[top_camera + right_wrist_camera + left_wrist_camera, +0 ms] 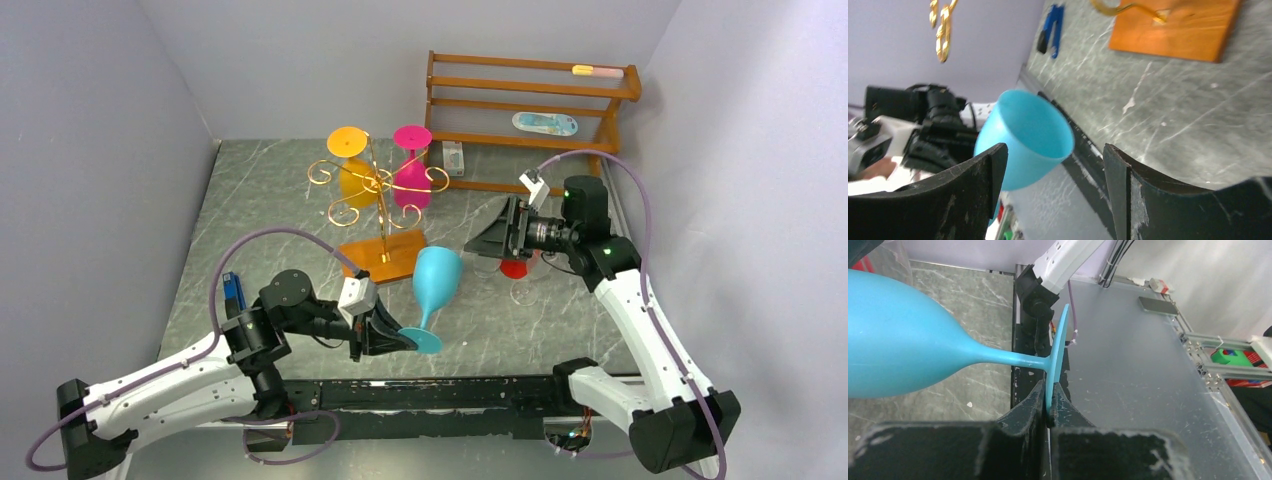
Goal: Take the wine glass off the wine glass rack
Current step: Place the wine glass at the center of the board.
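Above the marbled surface (973, 295), my left hand (1050, 412) clamps the wine glass (903, 340).
Smooth blue bowl, thin disc foot (edge-on between my fingers (1034, 402)); right hand (1054, 155) released.

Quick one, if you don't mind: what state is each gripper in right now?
Left gripper: closed on the foot of the blue wine glass.
Right gripper: open, holding nothing.

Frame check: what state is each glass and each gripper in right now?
blue glass: off the rack, tilted, held by its foot.
left gripper: shut on the blue glass's foot.
right gripper: open, empty.
orange glass: hanging upside down on rack.
pink glass: hanging upside down on rack.
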Controlling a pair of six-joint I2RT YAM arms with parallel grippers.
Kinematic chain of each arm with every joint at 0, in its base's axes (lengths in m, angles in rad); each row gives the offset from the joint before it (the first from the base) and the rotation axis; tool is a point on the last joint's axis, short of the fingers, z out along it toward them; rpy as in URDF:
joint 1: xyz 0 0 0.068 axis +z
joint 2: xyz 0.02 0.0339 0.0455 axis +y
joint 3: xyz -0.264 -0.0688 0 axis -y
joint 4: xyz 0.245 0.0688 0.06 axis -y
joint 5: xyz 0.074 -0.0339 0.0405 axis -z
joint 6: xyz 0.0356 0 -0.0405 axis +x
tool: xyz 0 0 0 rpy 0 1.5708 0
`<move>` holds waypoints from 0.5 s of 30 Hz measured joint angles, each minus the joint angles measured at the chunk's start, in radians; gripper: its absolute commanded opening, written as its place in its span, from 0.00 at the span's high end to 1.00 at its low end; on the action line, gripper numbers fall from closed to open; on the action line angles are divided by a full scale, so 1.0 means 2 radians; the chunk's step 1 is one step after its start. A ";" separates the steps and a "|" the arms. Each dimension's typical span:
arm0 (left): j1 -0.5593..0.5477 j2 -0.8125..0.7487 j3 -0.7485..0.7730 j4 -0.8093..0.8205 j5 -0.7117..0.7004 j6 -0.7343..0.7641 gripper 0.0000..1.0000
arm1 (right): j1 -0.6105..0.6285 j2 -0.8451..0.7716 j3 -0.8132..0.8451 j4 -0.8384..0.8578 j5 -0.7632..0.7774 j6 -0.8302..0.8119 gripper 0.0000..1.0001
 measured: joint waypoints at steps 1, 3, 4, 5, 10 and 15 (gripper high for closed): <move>0.000 0.000 0.000 -0.003 0.001 0.007 0.95 | 0.000 0.000 -0.003 0.000 -0.018 -0.001 0.27; 0.000 0.002 0.000 -0.009 0.003 0.019 0.95 | 0.000 -0.002 -0.002 0.004 -0.047 -0.006 0.30; 0.000 0.003 0.000 -0.011 0.005 0.023 0.95 | 0.000 -0.004 0.000 0.007 -0.061 -0.007 0.30; 0.000 0.006 0.000 -0.011 0.012 0.026 0.95 | 0.000 -0.006 0.002 0.012 -0.077 -0.008 0.31; 0.000 0.020 0.001 -0.014 0.043 0.038 0.95 | 0.000 -0.016 0.000 0.055 -0.131 0.013 0.31; 0.000 0.018 0.003 -0.017 0.058 0.060 0.95 | 0.001 -0.015 0.002 0.065 -0.160 0.019 0.38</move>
